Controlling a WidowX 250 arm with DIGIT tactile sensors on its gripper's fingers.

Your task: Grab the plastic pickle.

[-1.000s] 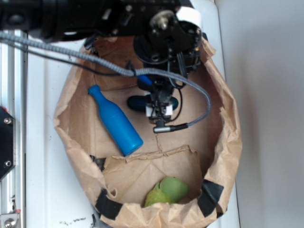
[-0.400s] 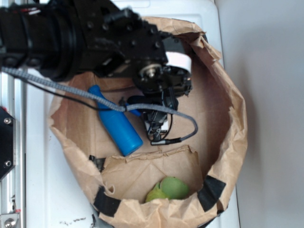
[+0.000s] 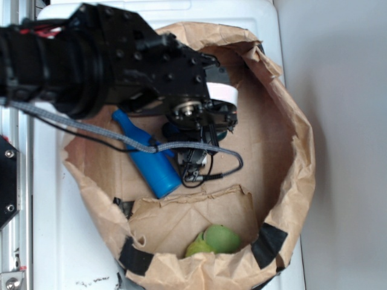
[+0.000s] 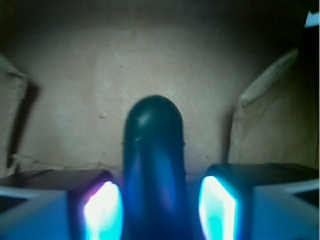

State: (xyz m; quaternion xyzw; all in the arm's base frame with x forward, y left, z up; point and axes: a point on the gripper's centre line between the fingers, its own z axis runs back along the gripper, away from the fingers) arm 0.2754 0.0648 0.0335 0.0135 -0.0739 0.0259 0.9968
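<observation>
On the white counter (image 3: 48, 241) sits a brown paper bag (image 3: 290, 181) with its rim rolled down and black tape on the near edge. At the left of the bag's floor lies a bright blue bottle (image 3: 148, 160), neck toward the far left, partly under the black arm and a grey braided cable (image 3: 91, 130). Just right of the bottle the claw (image 3: 196, 154) reaches down into the bag; only a sliver of dark green shows beneath the wrist there. The wrist view makes it plain: the plastic pickle (image 4: 154, 150) lies on the brown paper between the two fingers (image 4: 102, 207), its rounded end pointing away. The claw is spread, with a narrow gap on each side of the pickle, gripping nothing. At the near edge of the bag, on a folded flap, rests a light green round fruit (image 3: 214, 240), well apart from the claw.
</observation>
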